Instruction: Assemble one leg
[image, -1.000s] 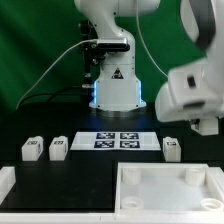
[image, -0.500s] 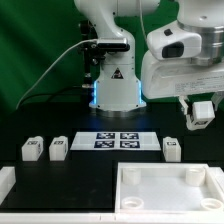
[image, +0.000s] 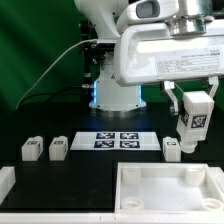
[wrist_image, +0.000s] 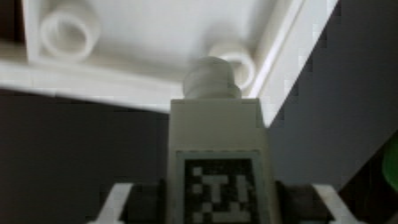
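My gripper (image: 194, 110) is shut on a leg (image: 192, 128), a small white post with a black-and-white tag, and holds it in the air, tilted, above the right end of the table. In the wrist view the held leg (wrist_image: 217, 150) runs out from between the fingers (wrist_image: 118, 202), its round end over the edge of the white panel (wrist_image: 160, 60). The large white panel (image: 165, 190) with a raised rim lies at the front right. Three more legs lie on the table: two at the left (image: 31, 149) (image: 58, 148) and one at the right (image: 171, 148), just below the held leg.
The marker board (image: 118, 140) lies between the other legs. The robot's base (image: 115, 92) stands behind it. A white part's edge (image: 5, 185) shows at the front left. A raised round boss (wrist_image: 63, 38) sits in the panel's corner.
The arm has swung toward the exterior view's left and higher with the leg, which now hangs close above the lying right-hand leg. The parts on the table have not moved.
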